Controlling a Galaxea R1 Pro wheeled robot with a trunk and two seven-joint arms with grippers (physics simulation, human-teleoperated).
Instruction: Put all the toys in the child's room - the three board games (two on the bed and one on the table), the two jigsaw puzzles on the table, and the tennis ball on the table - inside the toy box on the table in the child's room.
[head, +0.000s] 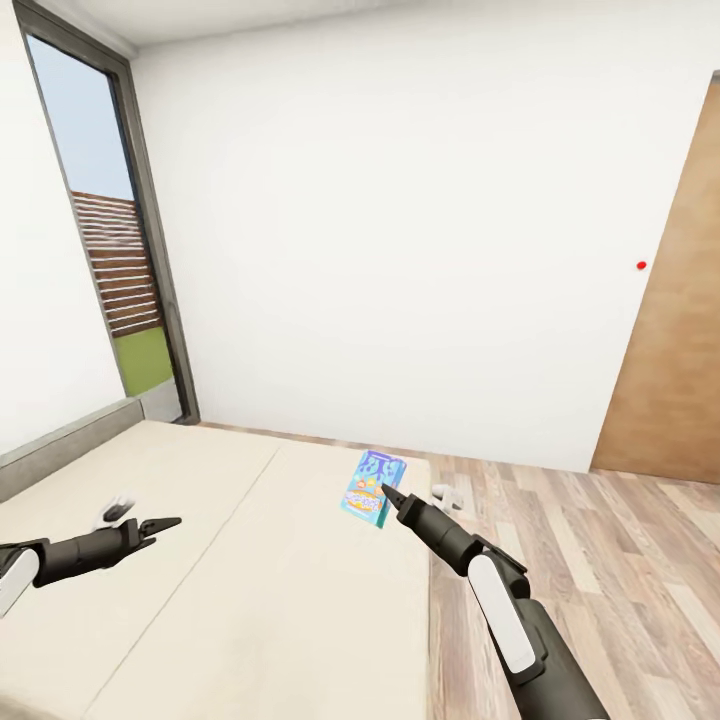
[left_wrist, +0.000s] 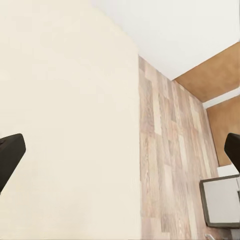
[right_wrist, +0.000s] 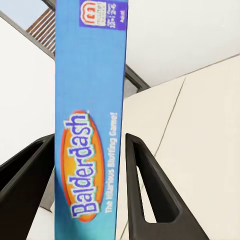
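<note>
A small blue board game (head: 372, 487), a flat box reading Balderdash (right_wrist: 90, 125), is held tilted above the bed's right edge. My right gripper (head: 392, 497) is shut on it, with one dark finger (right_wrist: 150, 195) on each side of the box. The bed (head: 250, 580) has a plain beige mattress and a low grey headboard (head: 60, 445). My left gripper (head: 165, 523) hovers open over the left part of the mattress with nothing between its fingers (left_wrist: 10, 155). The toy box, the table, the jigsaw puzzles and the tennis ball are out of view.
A wooden floor (head: 580, 540) runs along the bed's right side. A brown door (head: 670, 330) stands at the right, and a tall window (head: 110, 230) at the left behind the headboard. A dark-framed grey panel (left_wrist: 222, 202) sits on the floor.
</note>
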